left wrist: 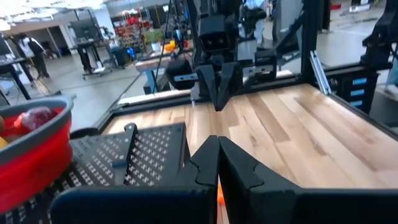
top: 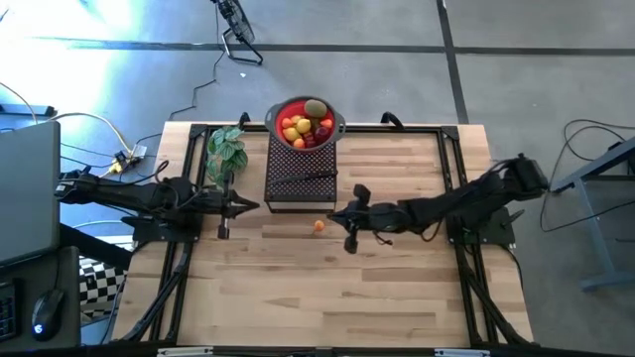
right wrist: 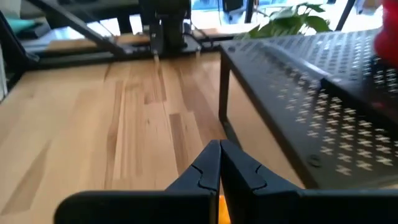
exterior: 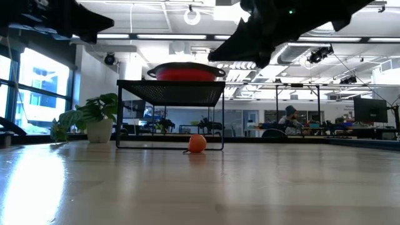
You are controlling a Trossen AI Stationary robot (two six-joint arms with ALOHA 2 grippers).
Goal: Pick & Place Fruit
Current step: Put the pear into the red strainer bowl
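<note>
A red bowl (top: 306,121) heaped with yellow, orange, dark red and brown fruit stands on a black perforated rack (top: 301,171); it also shows in the low view as the bowl (exterior: 185,70). One tiny orange fruit (top: 318,226) lies alone on the wood in front of the rack, seen too as the orange fruit (exterior: 197,143). My right gripper (top: 333,214) is shut and hovers well above the table just right of that fruit. My left gripper (top: 256,206) is shut and hovers left of the rack. In each wrist view only an orange sliver (right wrist: 222,208) shows below the shut fingers (left wrist: 217,158).
A black-handled knife (top: 306,178) lies on the rack's front part. A potted green plant (top: 226,149) stands at the rack's left, by the left arm. Black frame rails (top: 451,169) border the table. Bare wood stretches toward the near edge. People sit in the room beyond.
</note>
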